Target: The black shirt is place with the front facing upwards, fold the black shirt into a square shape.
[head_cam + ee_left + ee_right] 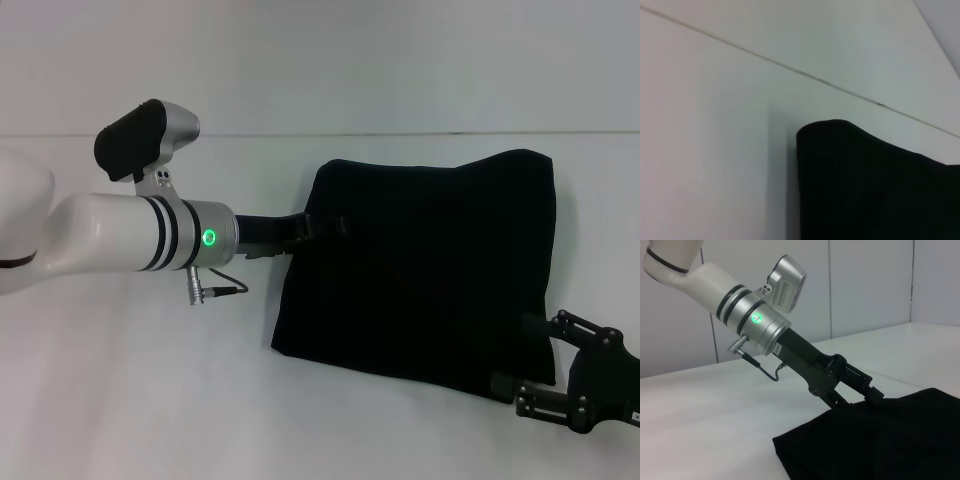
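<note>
Left hand open, at black shirt edge, right hand open at near corner; uneven release could drag folds skewed on table.

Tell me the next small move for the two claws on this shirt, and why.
Probably lift both claws clear. The black shirt already lies folded in a rough square on the white table, with the left claw at its left edge and the right claw at its near right corner.
</note>
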